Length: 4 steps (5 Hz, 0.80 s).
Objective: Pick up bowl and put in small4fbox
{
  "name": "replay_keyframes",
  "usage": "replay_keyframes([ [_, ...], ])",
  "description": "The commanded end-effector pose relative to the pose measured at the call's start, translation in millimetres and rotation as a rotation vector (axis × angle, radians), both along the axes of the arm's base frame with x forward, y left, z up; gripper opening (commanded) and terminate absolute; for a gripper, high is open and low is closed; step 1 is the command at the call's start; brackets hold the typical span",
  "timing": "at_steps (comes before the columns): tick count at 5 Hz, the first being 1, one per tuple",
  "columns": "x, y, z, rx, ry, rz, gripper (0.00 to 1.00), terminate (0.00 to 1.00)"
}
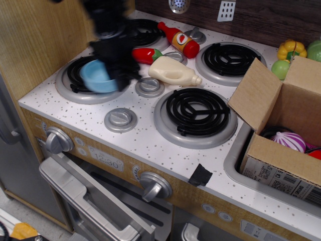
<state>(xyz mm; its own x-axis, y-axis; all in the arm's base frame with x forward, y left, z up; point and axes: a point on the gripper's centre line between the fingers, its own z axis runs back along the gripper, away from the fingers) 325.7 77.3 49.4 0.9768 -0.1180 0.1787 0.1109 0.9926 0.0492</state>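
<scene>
The light-blue bowl [98,77] hangs tilted over the right side of the front-left burner [75,80], lifted off the coil. My black gripper [118,70] is blurred with motion and is shut on the bowl's right rim, coming down from the upper left. The brown cardboard box [281,168] stands open in the sink at the far right. Its left flap [255,95] sticks up and a barcode label is on its front side. The box is far to the right of my gripper.
A cream bottle [173,72], a red chili pepper [146,54] and a ketchup bottle [179,39] lie just right of the bowl. The front-middle burner [195,114] lies between the bowl and the box. A purple onion [291,140] is inside the box.
</scene>
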Motion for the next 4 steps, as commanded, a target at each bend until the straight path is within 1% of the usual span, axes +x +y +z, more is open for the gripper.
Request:
replay_keyframes([
  [1,11,-80,69,-0.034,-0.013,0.109,0.0,0.0],
  [2,21,-124,93,-0.149,0.002,0.184,0.0,0.0],
  [3,34,-165,107,-0.254,-0.045,0.394,0.0,0.0],
  [4,41,-198,117,-0.284,-0.096,0.552,0.0,0.0],
])
